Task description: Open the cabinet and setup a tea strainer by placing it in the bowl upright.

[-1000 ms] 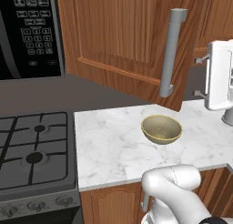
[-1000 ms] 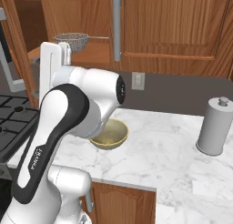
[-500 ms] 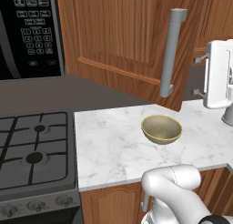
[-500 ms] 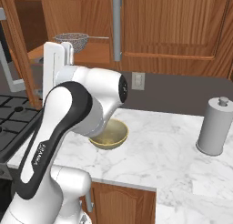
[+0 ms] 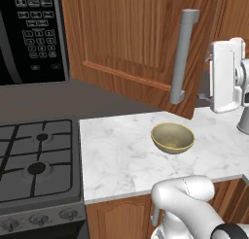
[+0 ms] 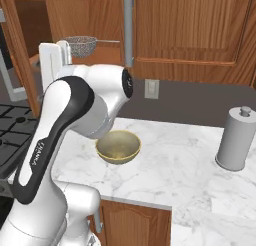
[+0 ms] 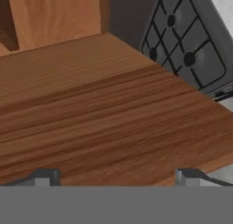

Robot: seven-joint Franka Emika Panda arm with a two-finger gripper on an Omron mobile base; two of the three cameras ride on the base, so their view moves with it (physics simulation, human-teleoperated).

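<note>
Cabinet [image 5: 131,43] door swung open over counter, bowl [image 5: 172,137] on marble beside stove.
Right base view: tea strainer [image 6: 81,45] sits on cabinet shelf, well above bowl [image 6: 118,146]. Hand view: gripper [image 7: 116,176] fingers spread wide, nothing between them, facing inner side of open cabinet door, stove [image 7: 184,41] at upper right.

Home kitchen: gas stove [image 5: 34,165] beside marble table [image 5: 121,158], microwave [image 5: 31,36] overhead, reddish wooden wall cabinets [image 6: 185,25], wall socket [image 6: 150,89] behind.
</note>
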